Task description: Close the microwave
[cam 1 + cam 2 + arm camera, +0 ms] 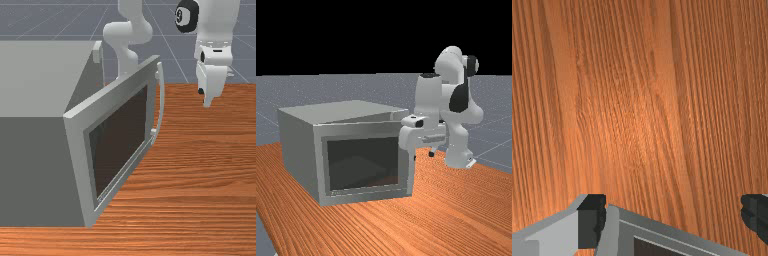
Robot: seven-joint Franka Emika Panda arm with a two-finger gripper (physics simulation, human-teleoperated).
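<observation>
Grey, 1 microwave has 1 door ajar; 1 claw holds nothing, its 2 fingers wide apart.

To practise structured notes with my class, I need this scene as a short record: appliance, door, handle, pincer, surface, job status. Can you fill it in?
Appliance: grey microwave, at the front view's left
Door: partly open, with a dark window
Handle: curved bar near the door's free edge
Pincer: open, holding nothing, apart from the handle at the front view's right
Surface: orange-brown wooden table
Job status: microwave not yet closed
</observation>
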